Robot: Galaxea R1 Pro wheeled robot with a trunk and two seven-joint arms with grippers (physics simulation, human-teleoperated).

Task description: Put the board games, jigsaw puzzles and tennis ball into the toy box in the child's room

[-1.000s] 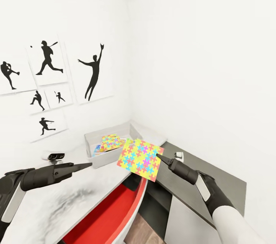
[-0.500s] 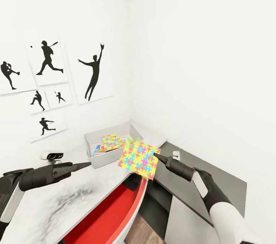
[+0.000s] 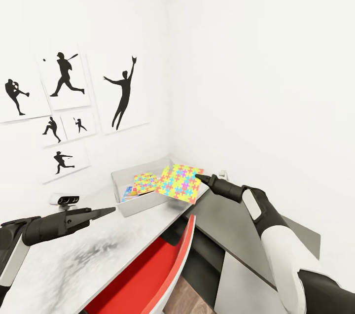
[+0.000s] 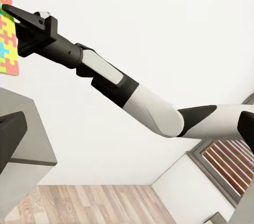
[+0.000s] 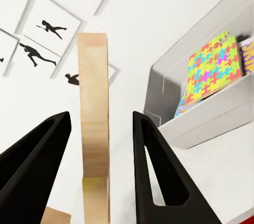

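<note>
In the head view, your right claw (image 3: 198,176) holds the flat jigsaw puzzle box with its bright multicoloured puzzle-print face (image 3: 179,184) by one corner, out over the near rim of the grey open toy box (image 3: 129,204) on the pale marbled worktop (image 3: 88,255). Another puzzle-print box (image 3: 145,182) already lies inside. With a corner pinch this thin, the box can swing or slip, catch the rim and slide off towards the red chair (image 3: 148,274). Your left claw (image 3: 106,212) hovers over the worktop with nothing in it, its fingers spread wide open; it sits just beside the toy box, so a careless sweep could shove the box.

From the left wrist, you see the right arm stretched far out, which leaves little reach to correct.

From the right wrist, the puzzle box's plain wooden edge (image 5: 94,123) stands between the two black fingers (image 5: 151,166), with visible gaps either side. I cannot tell how firmly it is gripped, so letting go early risks a drop outside the toy box.
</note>
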